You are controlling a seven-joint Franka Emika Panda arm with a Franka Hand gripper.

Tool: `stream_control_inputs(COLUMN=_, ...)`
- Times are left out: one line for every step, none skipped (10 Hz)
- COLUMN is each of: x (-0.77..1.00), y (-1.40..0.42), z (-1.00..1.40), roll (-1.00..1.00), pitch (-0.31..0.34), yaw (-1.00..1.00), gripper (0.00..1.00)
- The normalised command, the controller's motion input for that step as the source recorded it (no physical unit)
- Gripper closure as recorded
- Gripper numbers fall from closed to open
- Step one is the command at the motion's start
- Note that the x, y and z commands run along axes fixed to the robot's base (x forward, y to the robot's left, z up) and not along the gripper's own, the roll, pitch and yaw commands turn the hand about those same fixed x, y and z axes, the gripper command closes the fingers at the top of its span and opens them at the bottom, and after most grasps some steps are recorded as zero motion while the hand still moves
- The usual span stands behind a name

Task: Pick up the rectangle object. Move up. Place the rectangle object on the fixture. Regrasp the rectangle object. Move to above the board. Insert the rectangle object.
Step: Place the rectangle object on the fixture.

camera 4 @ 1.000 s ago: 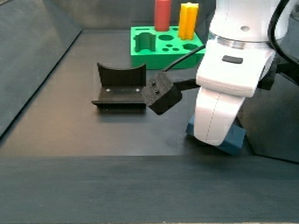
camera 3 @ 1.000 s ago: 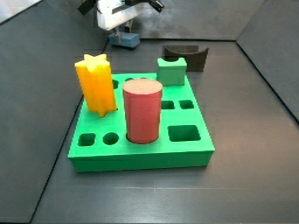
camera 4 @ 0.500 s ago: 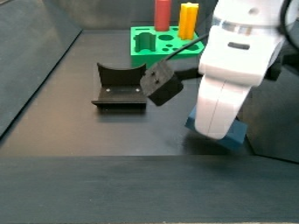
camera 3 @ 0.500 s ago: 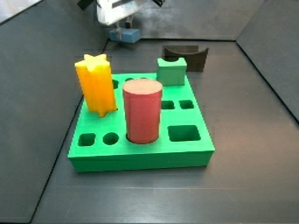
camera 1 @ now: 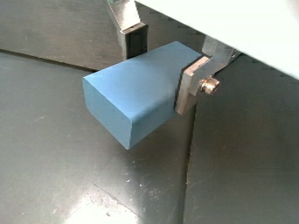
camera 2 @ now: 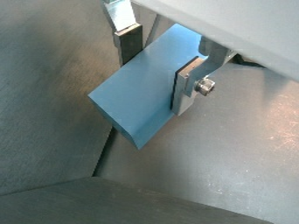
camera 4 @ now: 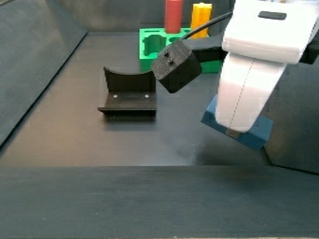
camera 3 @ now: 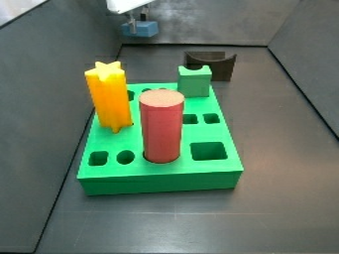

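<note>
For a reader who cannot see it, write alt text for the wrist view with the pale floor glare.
The hand grips a slate-blue rectangle object between two silver fingers, holding it above the dark grey floor. One end of the block juts toward the camera.

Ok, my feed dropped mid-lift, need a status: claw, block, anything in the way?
Claw shut on slate-blue rectangular block, at far side of floor. Block off the floor, level. Dark notched fixture empty, path to it clear.
</note>
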Motion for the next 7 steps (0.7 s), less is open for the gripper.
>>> stream_control_inputs(x=0.0, y=0.0, z=1.0, roll=0.0, pitch=-0.002, yaw=0.02, gripper=1.0)
stream_control_inputs(x=-0.01, y=0.0, z=1.0, roll=0.01, pitch=0.028, yaw=0.01, gripper=1.0)
stream_control_inputs(x=-0.02, y=0.0, z=1.0, roll=0.02, pitch=0.045, yaw=0.0, gripper=1.0)
stream_control_inputs(x=-0.02, y=0.0, z=1.0, roll=0.04, pitch=0.061, yaw=-0.01, gripper=1.0)
stream_control_inputs(x=-0.03, y=0.0, z=1.0, roll=0.07, pitch=0.076, yaw=-0.01, gripper=1.0)
stream_control_inputs(x=-0.03, y=-0.01, z=1.0, roll=0.08, pitch=0.087, yaw=0.0, gripper=1.0)
stream_control_inputs(x=-0.03, y=-0.01, z=1.0, roll=0.1, pitch=0.096, yaw=0.01, gripper=1.0)
